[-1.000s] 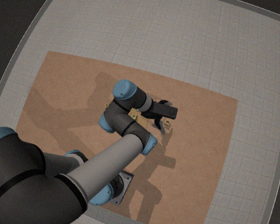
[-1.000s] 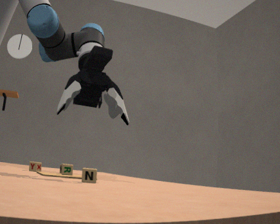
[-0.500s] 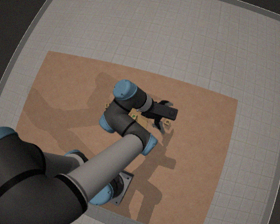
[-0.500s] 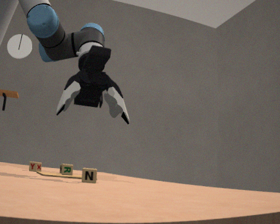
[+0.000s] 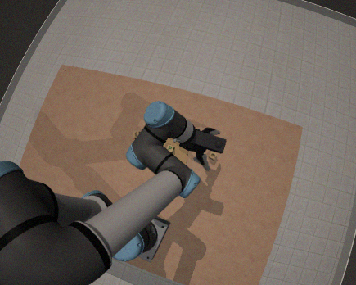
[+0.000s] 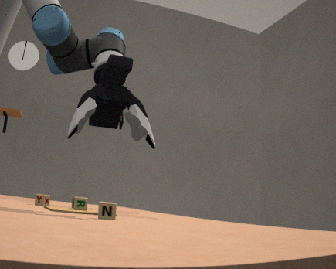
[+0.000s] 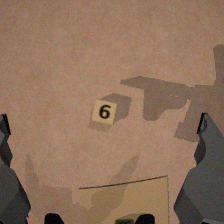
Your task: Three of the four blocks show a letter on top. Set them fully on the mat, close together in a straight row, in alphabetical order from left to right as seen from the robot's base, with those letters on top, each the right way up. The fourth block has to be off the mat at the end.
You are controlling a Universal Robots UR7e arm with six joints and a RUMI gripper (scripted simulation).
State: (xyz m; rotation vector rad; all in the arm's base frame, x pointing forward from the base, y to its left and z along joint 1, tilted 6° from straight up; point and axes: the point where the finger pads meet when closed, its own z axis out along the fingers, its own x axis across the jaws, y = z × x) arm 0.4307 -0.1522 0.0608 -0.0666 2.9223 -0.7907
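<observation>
A wooden block (image 5: pixel 212 156) (image 6: pixel 107 211) (image 7: pixel 104 111) shows a black 6 on top in the wrist view and a black N on one side; it lies off the mat. The tan mat (image 5: pixel 182 156) (image 6: pixel 62 210) (image 7: pixel 98 204) carries a second block (image 5: pixel 170 147) (image 6: pixel 80 203), with a green mark on top and a green R lying sideways on one side. Red Y and X faces (image 6: pixel 42 199) show at the mat's left in the exterior view. A block (image 5: pixel 136 134) is partly behind the arm. A fourth block cannot be made out separately. My gripper (image 5: pixel 213 150) (image 6: pixel 111 142) (image 7: pixel 102 115) is open, high above the 6 block.
The brown table top (image 5: pixel 258 164) (image 6: pixel 220 243) surrounds the mat. The arm and its joints cover part of the mat and the area left of it in the top view. Arm shadows fall across the table. The base plate (image 5: pixel 161 229) is at the near side.
</observation>
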